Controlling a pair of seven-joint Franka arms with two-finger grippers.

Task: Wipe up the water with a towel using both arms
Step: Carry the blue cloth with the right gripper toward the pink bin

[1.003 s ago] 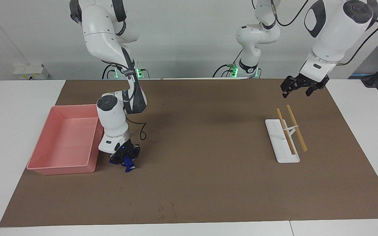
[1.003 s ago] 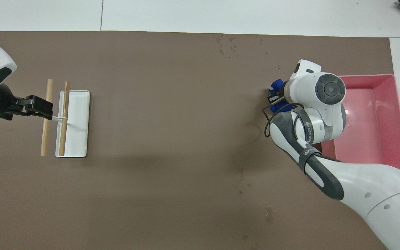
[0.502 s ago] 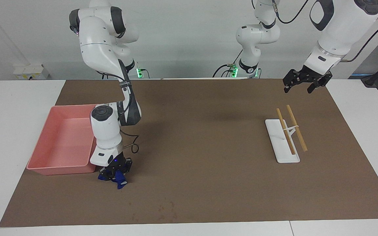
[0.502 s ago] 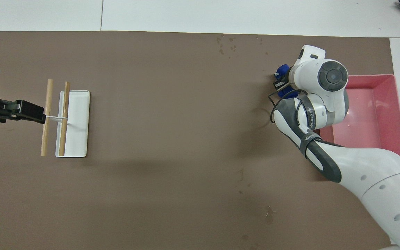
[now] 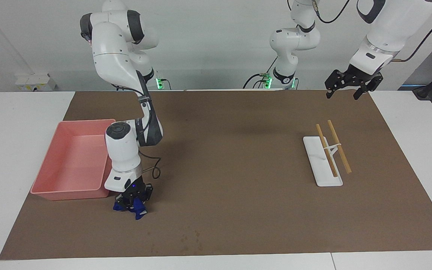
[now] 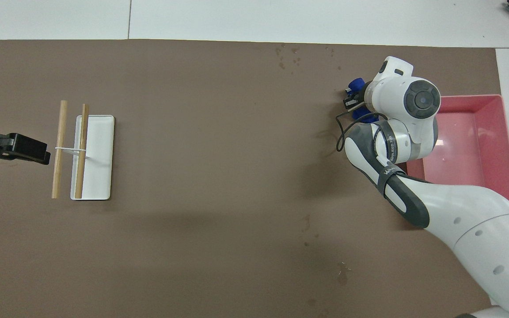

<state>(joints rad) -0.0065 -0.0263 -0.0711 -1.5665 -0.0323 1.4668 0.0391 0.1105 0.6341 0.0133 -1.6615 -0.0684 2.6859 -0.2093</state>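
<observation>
The small blue towel (image 5: 138, 213) bunches under my right gripper (image 5: 132, 204), which is shut on it, low over the brown mat just off the pink tray's corner. From overhead, the towel (image 6: 356, 83) peeks out from beneath the right wrist and the right gripper (image 6: 354, 100) is mostly covered. A patch of water drops (image 5: 189, 240) marks the mat farther from the robots, and shows as the water drops (image 6: 290, 55) in the overhead view. My left gripper (image 5: 342, 94) hangs open and empty, high over the mat's edge at the left arm's end, and the left gripper (image 6: 41, 152) appears beside the stick rack.
The pink tray (image 5: 51, 189) sits at the right arm's end, right beside the right wrist. A white rack (image 5: 324, 176) carrying two wooden sticks (image 5: 339, 146) lies toward the left arm's end. Faint dried stains (image 6: 306, 225) dot the mat nearer the robots.
My right gripper carried the towel away from the robots along the tray's side to its corner. The left gripper lifted and drew back off the stick rack.
</observation>
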